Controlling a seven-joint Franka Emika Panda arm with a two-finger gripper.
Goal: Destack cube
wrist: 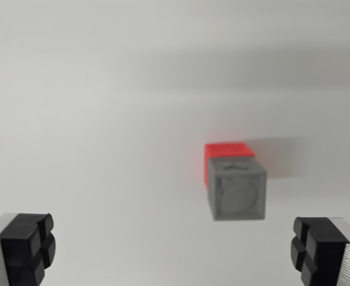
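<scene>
**Grey cube stacked on red cube, claw spread wide**

Right of the frame's centre, a grey cube [237, 189] sits on a red cube [221, 156] on a white table [91, 119]. The stack's long axis points toward the camera. At the bottom corners, the gripper [175, 250] fingertips [29, 247] stand far apart, released, holding nothing.

The single wrist camera looks steeply down past its two black padded fingers [26, 247] onto the plain white table [103, 119], from moderately high.
</scene>
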